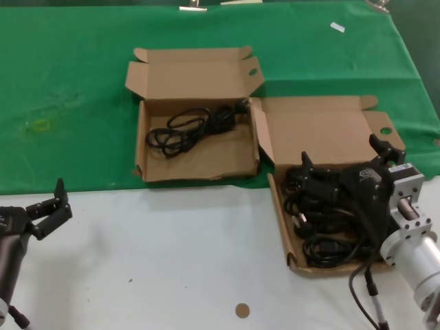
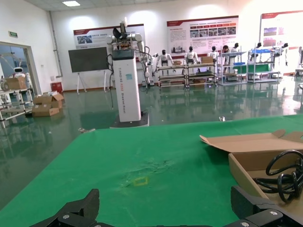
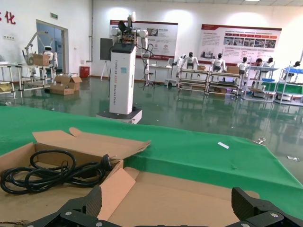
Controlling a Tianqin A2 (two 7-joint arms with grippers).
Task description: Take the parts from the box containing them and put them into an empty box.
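Right gripper [image 1: 340,159], jaws spread, hangs over the cords [image 1: 330,213] heaped in the near box [image 1: 289,237]; it should close on one plug only, though tangling looks likely; left gripper [image 1: 51,206] idle, spread.

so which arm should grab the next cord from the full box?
Right. The right gripper is open directly over the cord pile in the source box. The left gripper is parked at the near-left table edge, far from both boxes. The target box already holds one cord.
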